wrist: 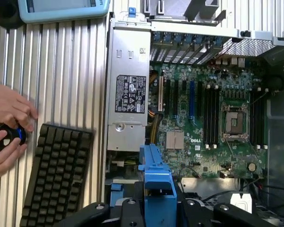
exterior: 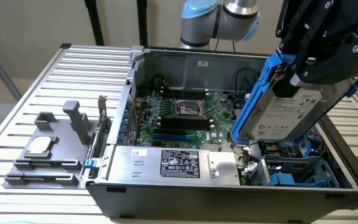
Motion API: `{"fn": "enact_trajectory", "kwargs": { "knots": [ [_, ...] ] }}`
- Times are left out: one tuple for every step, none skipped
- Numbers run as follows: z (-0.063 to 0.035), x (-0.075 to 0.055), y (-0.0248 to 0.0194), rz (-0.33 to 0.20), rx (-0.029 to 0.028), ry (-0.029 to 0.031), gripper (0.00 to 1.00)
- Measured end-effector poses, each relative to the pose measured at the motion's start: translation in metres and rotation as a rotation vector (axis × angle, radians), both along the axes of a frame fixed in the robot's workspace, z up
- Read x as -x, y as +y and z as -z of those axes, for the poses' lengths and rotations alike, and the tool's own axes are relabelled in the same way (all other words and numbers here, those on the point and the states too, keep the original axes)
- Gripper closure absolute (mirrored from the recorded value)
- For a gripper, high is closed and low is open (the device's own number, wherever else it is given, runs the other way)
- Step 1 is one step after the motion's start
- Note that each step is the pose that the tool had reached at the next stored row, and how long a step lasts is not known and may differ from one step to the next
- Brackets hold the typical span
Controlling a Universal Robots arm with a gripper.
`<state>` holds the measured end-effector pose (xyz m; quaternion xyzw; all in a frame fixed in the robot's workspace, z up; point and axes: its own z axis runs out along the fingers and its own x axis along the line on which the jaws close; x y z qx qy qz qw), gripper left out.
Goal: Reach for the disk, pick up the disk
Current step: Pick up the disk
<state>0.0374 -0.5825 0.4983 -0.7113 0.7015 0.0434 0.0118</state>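
Presently the gripper (exterior: pixel 319 60) is clamping the disk (exterior: pixel 288 109) by its blue bracket (wrist: pixel 156 177), fingers pinched on the upper end. The disk is hanging tilted above the open computer case (exterior: pixel 229 189), clear of the drive bay (exterior: pixel 300 170).

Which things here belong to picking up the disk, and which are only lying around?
Job:
- the disk, lifted above the computer case
- the pincer clamped on it

Lying about:
- power supply
- processor chip
- keyboard
- a person's hands on a black controller
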Motion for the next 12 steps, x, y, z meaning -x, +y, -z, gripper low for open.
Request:
{"fn": "enact_trajectory", "kwargs": {
  "knots": [
    [0.0000,-0.002,-0.0030,0.000,0.0001,0.0011,0.67],
    [0.0000,-0.003,-0.0060,0.000,0.0001,0.0020,0.67],
    [0.0000,-0.006,-0.0088,0.000,0.0001,0.0027,0.67],
    [0.0000,-0.008,-0.0112,0.000,0.0001,0.0032,0.67],
    [0.0000,-0.012,-0.0134,0.000,0.0000,0.0036,0.67],
    [0.0000,-0.015,-0.0153,0.000,0.0001,0.0037,0.67],
    [0.0001,-0.020,-0.0168,0.000,0.0001,0.0038,0.67],
    [0.0001,-0.024,-0.0183,0.000,0.0001,0.0039,0.67],
    [0.0002,-0.029,-0.0197,0.000,0.0001,0.0039,0.67],
    [0.0002,-0.033,-0.0209,0.000,0.0001,0.0039,0.67],
    [0.0003,-0.038,-0.0219,0.000,0.0000,0.0039,0.67],
    [0.0004,-0.043,-0.0226,0.000,0.0000,0.0039,0.67]
  ]
}}
